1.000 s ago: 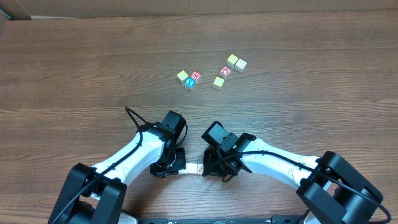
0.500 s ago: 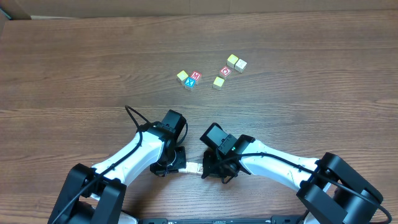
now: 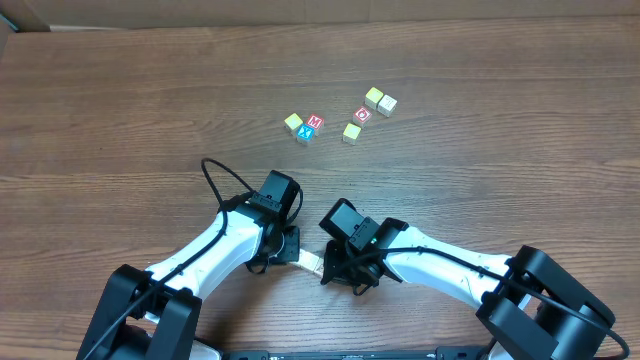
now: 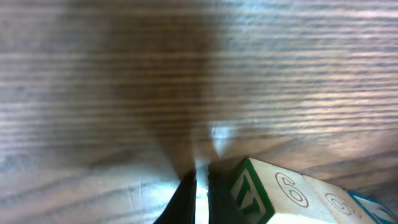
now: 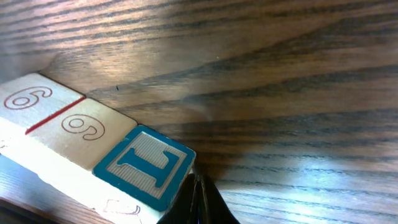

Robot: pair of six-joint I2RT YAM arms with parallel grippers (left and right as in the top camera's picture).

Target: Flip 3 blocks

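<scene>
Three pale wooden blocks (image 3: 312, 264) lie end to end in a short row between my two grippers, near the table's front. The right wrist view shows two cream faces with red numeral outlines (image 5: 59, 112) and a blue-letter face (image 5: 146, 163). The left wrist view shows the row's other end, a green-letter face (image 4: 249, 193). My left gripper (image 3: 298, 254) (image 4: 200, 182) is shut with nothing between its fingers, its tips against the green end. My right gripper (image 3: 326, 272) (image 5: 198, 190) is shut too, its tips beside the blue block's corner.
Farther back on the wooden table (image 3: 120, 120) lies a loose cluster of cubes: a yellow-green one (image 3: 293, 122), the red "M" (image 3: 315, 122) and blue "X" (image 3: 305, 133) pair, another yellow cube (image 3: 351, 132), the red "O" (image 3: 363, 114) and two pale cubes (image 3: 380, 101).
My left gripper has shifted slightly away from the table's front edge. The row of blocks has turned a little with it, its left end now farther back.
</scene>
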